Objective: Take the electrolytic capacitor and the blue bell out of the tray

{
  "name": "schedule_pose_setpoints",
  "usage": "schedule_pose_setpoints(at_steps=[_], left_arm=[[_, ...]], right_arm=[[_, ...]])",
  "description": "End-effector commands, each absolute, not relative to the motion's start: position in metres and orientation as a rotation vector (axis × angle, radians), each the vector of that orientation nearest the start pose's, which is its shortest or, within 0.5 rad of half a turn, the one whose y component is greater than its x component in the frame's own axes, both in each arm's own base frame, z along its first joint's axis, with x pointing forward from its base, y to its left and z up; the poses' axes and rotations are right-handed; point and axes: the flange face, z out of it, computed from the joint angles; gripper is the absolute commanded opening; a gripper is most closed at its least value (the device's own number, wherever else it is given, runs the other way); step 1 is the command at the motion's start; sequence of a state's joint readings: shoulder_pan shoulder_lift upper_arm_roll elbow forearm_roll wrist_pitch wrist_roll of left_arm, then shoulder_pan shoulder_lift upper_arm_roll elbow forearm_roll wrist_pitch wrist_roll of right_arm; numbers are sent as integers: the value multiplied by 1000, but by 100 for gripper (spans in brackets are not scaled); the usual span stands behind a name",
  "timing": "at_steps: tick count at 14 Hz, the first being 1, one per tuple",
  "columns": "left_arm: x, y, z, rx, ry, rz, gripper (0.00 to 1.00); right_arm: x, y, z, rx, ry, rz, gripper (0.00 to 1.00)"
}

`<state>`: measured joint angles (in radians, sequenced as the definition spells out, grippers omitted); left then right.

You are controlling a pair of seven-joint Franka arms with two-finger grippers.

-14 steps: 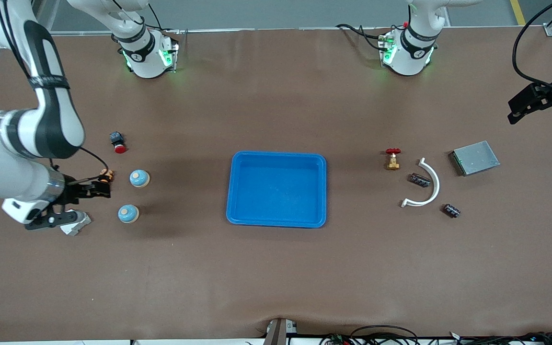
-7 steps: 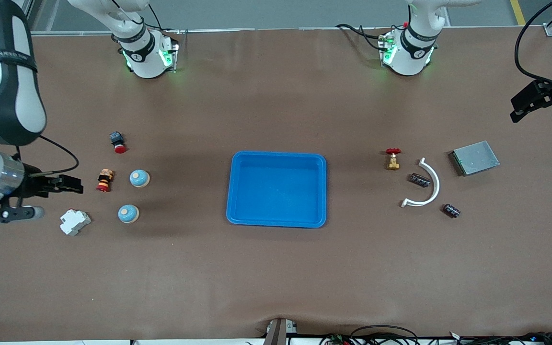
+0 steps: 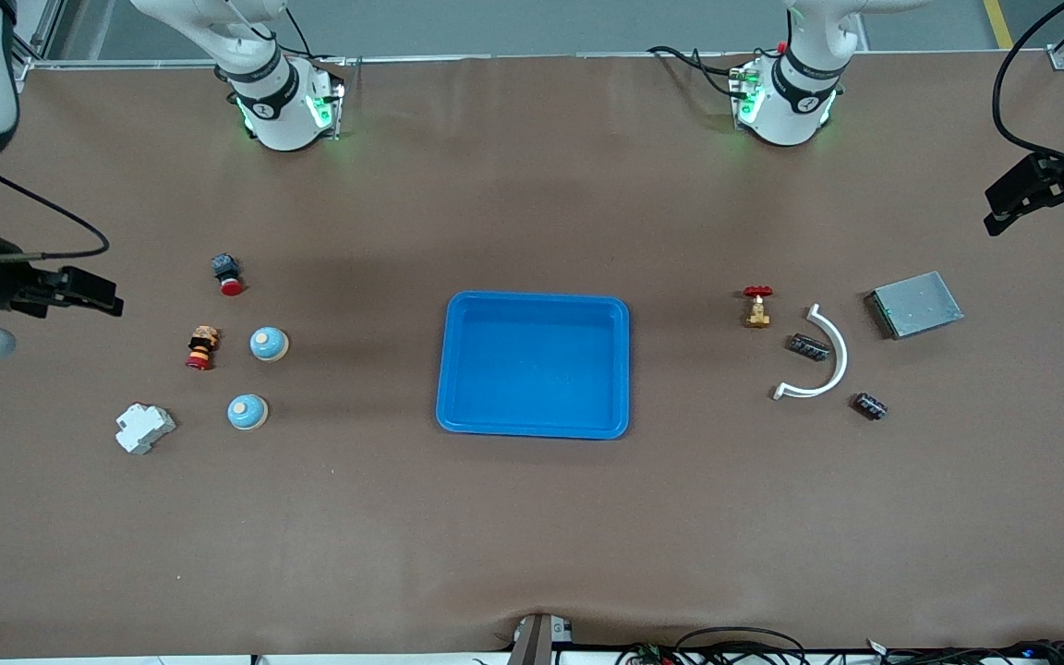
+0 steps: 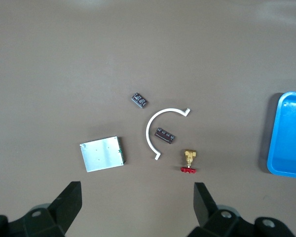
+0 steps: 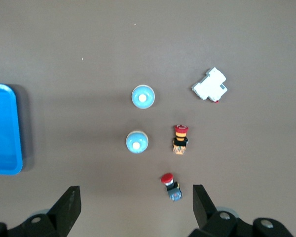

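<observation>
Two blue bells stand toward the right arm's end of the table, one (image 3: pixel 269 344) (image 5: pixel 137 141) farther from the front camera than the other (image 3: pixel 247 411) (image 5: pixel 143 97). Toward the left arm's end, one dark capacitor (image 3: pixel 808 347) (image 4: pixel 165 136) lies inside a white arc; a second capacitor (image 3: pixel 870 405) (image 4: pixel 139 99) lies outside it, nearer the front camera. My right gripper (image 3: pixel 89 293) (image 5: pixel 134 197) hangs open and empty over bare table at its end. My left gripper (image 3: pixel 1021 196) (image 4: pixel 137 197) hangs open and empty over bare table at its end.
A blue tray (image 3: pixel 534 425) sits mid-table with nothing in it. Near the bells are a white breaker (image 3: pixel 144 428), an orange-and-red button (image 3: pixel 201 347) and a red-capped switch (image 3: pixel 227 274). By the capacitors lie the white arc (image 3: pixel 828 369), a brass valve (image 3: pixel 757 307) and a metal plate (image 3: pixel 915 304).
My right arm has drawn back from beside the bells and the white breaker toward its end of the table, empty. My left gripper has barely shifted.
</observation>
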<state>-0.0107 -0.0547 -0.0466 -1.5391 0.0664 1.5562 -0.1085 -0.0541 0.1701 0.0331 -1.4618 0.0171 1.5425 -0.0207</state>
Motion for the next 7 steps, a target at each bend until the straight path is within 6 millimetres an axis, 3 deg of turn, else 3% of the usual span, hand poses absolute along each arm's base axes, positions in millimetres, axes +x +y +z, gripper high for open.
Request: schedule_pose_setpoints(at_steps=[1, 7], left_arm=[[532, -27, 674, -3096, -57, -110, 100], [524, -27, 665, -3141, -58, -60, 100]], right_arm=[[594, -6, 590, -3112, 14, 148, 100], [581, -13, 608, -3118, 22, 141, 100]])
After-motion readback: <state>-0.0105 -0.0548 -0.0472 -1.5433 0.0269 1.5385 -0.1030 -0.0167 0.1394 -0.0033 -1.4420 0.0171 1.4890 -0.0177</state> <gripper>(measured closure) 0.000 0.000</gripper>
